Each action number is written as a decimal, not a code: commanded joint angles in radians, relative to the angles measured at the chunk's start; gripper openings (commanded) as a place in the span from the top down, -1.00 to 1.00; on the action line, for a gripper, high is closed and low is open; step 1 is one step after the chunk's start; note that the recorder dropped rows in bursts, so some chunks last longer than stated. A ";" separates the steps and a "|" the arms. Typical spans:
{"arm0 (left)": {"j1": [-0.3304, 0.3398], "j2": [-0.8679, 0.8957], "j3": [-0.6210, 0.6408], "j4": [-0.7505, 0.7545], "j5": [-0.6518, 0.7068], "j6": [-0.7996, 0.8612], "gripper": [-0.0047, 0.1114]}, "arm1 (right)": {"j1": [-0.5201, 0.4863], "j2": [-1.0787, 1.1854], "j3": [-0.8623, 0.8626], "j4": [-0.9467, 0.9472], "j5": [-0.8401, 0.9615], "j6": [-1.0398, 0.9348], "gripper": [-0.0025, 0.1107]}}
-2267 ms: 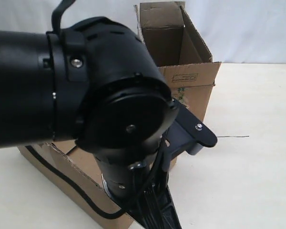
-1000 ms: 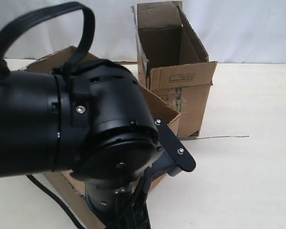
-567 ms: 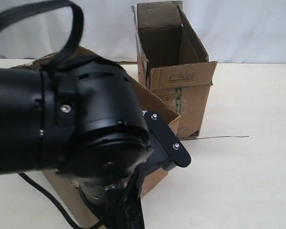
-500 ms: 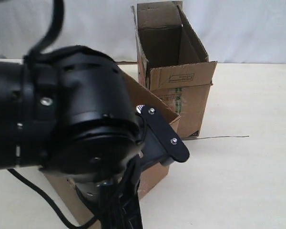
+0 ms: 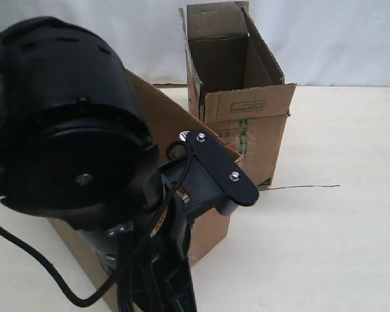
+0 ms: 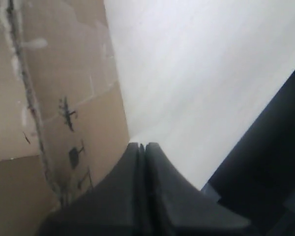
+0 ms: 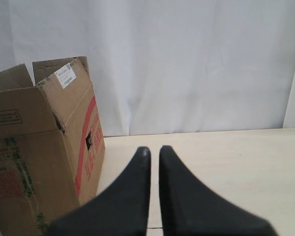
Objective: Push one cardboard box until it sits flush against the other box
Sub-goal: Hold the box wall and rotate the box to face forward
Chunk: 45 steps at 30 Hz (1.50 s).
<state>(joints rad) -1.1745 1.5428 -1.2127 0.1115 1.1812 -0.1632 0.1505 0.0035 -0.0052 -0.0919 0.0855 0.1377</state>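
Note:
The cardboard box, wide and low, lies behind my left arm, which hides most of it. Its right corner reaches the lower front of the other box, a tall open carton; I cannot tell whether they touch. In the left wrist view my left gripper is shut and empty, close beside the cardboard box's side with black handling symbols. My right gripper is shut with only a thin slit, holding nothing, over the table beside the other box, which shows a red label.
A pale tabletop spreads to the right of both cartons, with a thin dark line on it. A white curtain stands behind the table. A black cable hangs under the left arm.
My left arm has swung left in the exterior view, uncovering more of the cardboard box's side. The other box shifted slightly left early on, then stayed put.

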 commanded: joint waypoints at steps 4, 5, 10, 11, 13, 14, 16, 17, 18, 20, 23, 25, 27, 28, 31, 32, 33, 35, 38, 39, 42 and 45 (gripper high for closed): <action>0.058 0.006 0.003 0.032 0.040 0.037 0.92 | 0.004 -0.004 0.005 -0.001 -0.009 -0.005 0.87; 0.072 0.004 0.011 0.034 0.040 0.042 0.92 | 0.004 -0.004 0.005 -0.001 -0.009 -0.005 0.87; 0.131 0.004 0.058 0.028 0.040 0.087 0.92 | 0.004 -0.004 0.005 -0.001 -0.009 -0.005 0.87; 0.140 0.004 0.070 0.028 0.040 0.093 0.92 | 0.004 -0.004 0.005 -0.001 -0.009 -0.005 0.87; 0.154 0.004 0.089 0.036 0.040 0.114 0.92 | 0.004 -0.004 0.005 -0.001 -0.009 -0.005 0.87; 0.164 0.004 0.097 0.050 0.040 0.116 0.92 | 0.004 -0.004 0.005 -0.001 -0.009 -0.005 0.87; 0.179 0.004 0.107 0.087 0.040 0.116 0.92 | 0.004 -0.004 0.005 -0.001 -0.009 -0.005 0.87; 0.187 0.004 0.107 0.100 0.040 0.116 0.92 | 0.004 -0.004 0.005 -0.001 -0.009 -0.005 0.87; 0.195 0.004 0.107 0.116 0.040 0.122 0.92 | 0.004 -0.004 0.005 -0.001 -0.009 -0.005 0.87; 0.218 0.004 0.107 0.148 0.040 0.140 0.92 | 0.004 -0.004 0.005 -0.001 -0.009 -0.005 0.87; 0.267 0.004 0.107 0.185 0.040 0.163 0.92 | 0.004 -0.004 0.005 -0.001 -0.009 -0.005 0.87; 0.301 0.004 0.107 0.200 0.040 0.174 0.92 | 0.004 -0.004 0.005 -0.001 -0.009 -0.005 0.87; 0.330 0.004 0.107 0.210 0.040 0.199 0.92 | 0.004 -0.004 0.005 -0.001 -0.009 -0.005 0.87; 0.343 0.004 0.107 0.209 0.028 0.216 0.92 | 0.004 -0.004 0.005 -0.001 -0.009 -0.005 0.87; 0.364 0.004 0.107 0.222 -0.036 0.244 0.92 | 0.004 -0.004 0.005 -0.001 -0.009 -0.005 0.87; 0.368 0.004 0.107 0.232 -0.060 0.244 0.92 | 0.004 -0.004 0.005 -0.001 -0.009 -0.005 0.87; 0.372 0.004 0.107 0.244 -0.077 0.244 0.92 | 0.004 -0.004 0.005 -0.001 -0.009 -0.005 0.87; 0.376 0.004 0.107 0.277 -0.111 0.244 0.92 | 0.004 -0.004 0.005 -0.001 -0.009 -0.005 0.87; 0.396 0.004 0.107 0.295 -0.158 0.261 0.92 | 0.004 -0.004 0.005 -0.001 -0.009 -0.005 0.87; 0.406 0.004 0.107 0.295 -0.170 0.270 0.92 | 0.004 -0.004 0.005 -0.001 -0.009 -0.005 0.87; 0.455 0.004 0.107 0.295 -0.191 0.269 0.92 | 0.004 -0.004 0.005 -0.001 -0.009 -0.005 0.87; 0.494 0.004 0.107 0.295 -0.216 0.269 0.92 | 0.004 -0.004 0.005 -0.001 -0.009 -0.005 0.87</action>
<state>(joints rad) -0.7117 1.5468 -1.1076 0.3890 1.0036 0.1042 0.1505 0.0035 -0.0052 -0.0919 0.0855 0.1377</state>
